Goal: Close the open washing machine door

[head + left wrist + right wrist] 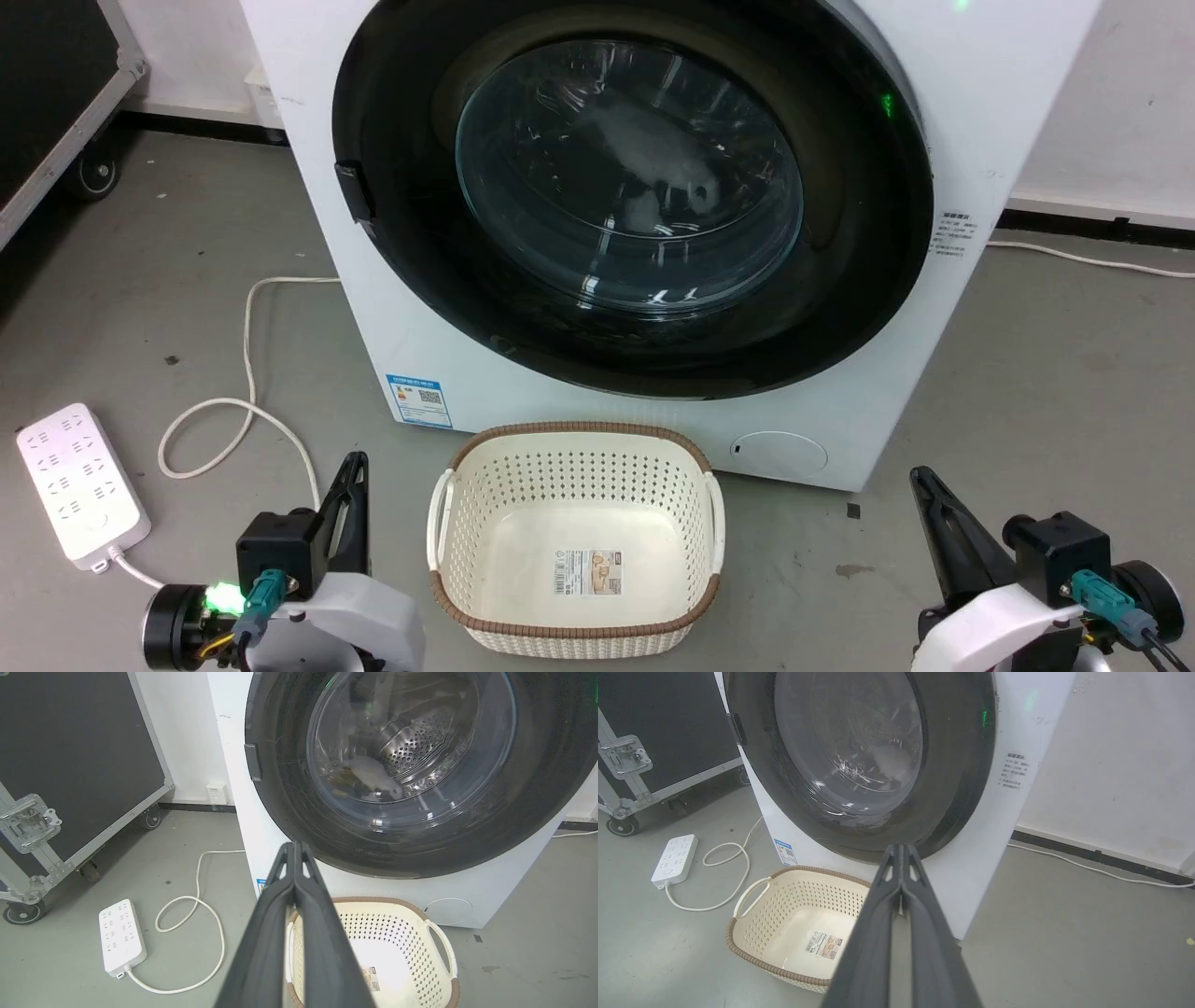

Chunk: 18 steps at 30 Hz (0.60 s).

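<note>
Above the grey floor [1055,373], the washing machine door [401,233] lies flush against the washing machine [990,112] (closed, I judge), so my left pincer [353,467] and right pincer [920,476] hang back, both clenched empty, flanking the basket [574,443].

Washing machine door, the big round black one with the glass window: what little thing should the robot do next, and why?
Probably just hold both arms where they are. The round black-rimmed glass washing machine door looks shut flat against the big white washing machine, and the left gripper and right gripper sit low, shut, touching nothing.
</note>
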{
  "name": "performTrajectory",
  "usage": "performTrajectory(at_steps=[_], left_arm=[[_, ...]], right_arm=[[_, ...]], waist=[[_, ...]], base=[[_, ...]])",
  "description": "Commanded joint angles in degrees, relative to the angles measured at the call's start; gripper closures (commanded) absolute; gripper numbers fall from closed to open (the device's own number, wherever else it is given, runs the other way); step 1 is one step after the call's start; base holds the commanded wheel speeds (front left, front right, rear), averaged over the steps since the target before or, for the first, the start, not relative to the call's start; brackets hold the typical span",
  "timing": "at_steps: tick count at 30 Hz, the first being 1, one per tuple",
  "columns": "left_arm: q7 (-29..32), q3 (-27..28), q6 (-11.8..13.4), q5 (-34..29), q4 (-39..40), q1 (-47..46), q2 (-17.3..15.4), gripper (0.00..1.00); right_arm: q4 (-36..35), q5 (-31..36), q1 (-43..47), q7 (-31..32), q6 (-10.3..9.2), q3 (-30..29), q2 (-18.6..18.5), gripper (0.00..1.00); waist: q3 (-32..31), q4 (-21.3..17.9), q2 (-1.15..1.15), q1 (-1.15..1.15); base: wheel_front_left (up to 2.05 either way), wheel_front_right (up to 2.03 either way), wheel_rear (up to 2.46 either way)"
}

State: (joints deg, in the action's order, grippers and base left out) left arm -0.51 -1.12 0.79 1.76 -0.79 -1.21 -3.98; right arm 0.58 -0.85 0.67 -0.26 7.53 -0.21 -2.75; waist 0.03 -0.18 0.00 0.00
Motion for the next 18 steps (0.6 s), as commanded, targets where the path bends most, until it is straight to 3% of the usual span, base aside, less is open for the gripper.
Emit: performTrajectory(at_steps=[1,18], left_arm=[[0.2,0.5,-0.4,-0.9,0.5,0.9,0.6,1.00],[0.5,1.1,-0.8,-1.8,0.8,1.2,1.1,1.00]], right_arm=[[-0.4,0.5,-0.6,0.2,-0.04,0.1,-0.1,1.00],[-0.6,0.9,-0.7,0.3,-0.04,0.2,-0.1,1.00]], waist=[[0.0,0.0,0.00,0.00],[0.0,0.2,0.00,0.00]], base=[[0.00,0.00,0.00],[0.00,0.00,0.00]])
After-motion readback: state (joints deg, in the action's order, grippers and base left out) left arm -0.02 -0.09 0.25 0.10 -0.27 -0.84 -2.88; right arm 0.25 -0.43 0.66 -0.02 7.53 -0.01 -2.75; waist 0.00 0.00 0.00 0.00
